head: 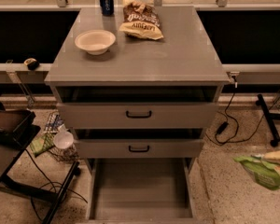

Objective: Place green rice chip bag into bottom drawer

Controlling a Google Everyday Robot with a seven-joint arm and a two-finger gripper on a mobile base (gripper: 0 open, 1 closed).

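Right of the front-right corner of the bench [144, 55], the gripper [279, 156] clasps the green rice chip bag [262, 170], lettering unreadable; the bottom drawer [140, 190] is pulled out.

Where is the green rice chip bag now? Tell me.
The green rice chip bag is low at the camera view's right edge, over the floor right of the open bottom drawer, just under the claw.

Green rice chip bag [262, 171] in gripper [279, 156], far R; btm drawer [140, 185] open
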